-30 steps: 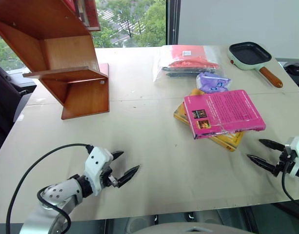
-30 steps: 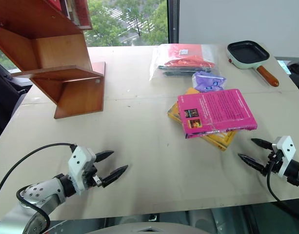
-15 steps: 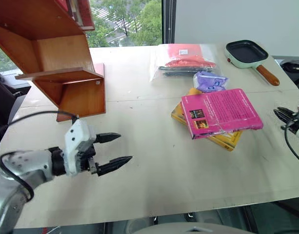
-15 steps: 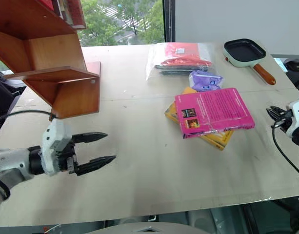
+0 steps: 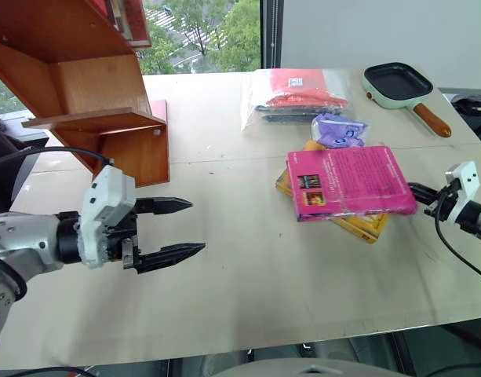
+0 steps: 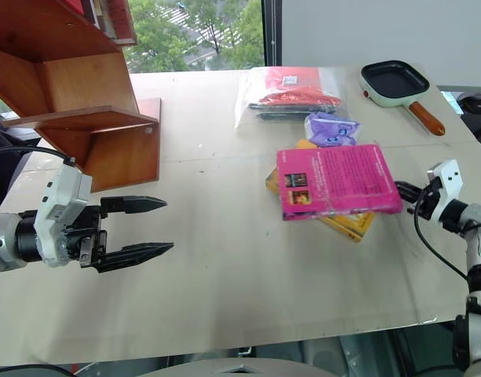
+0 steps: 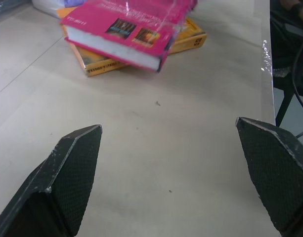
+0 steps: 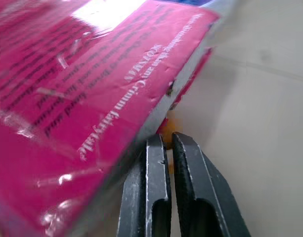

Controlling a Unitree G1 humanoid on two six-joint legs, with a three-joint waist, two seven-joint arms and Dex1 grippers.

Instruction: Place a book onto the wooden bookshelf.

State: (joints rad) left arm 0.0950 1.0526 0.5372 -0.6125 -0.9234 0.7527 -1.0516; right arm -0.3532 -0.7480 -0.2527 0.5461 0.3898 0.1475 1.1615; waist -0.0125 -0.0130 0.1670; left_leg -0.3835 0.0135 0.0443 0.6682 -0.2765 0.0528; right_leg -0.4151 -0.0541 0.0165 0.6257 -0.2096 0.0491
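Pink cover: the book (image 5: 351,183), glossy, likely slick; stiff, light.
Hold: pinch free right edge.
Right gripper (image 8: 163,143): fingers pressed together at that edge.
Left gripper (image 5: 184,228): fingers spread.

Yellow book (image 5: 364,226), frying pan (image 5: 403,87), bagged red item (image 5: 296,96), purple pouch (image 5: 340,130)

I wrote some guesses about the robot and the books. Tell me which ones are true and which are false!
1. The pink book lies on the yellow book. True.
2. The left gripper is shut. False: its fingers stand wide apart.
3. The right gripper has its fingers together at the pink book's edge. True.
4. The pink book is on the wooden bookshelf. False: it is on the table.
5. The frying pan is in the bookshelf. False: it sits on the table.
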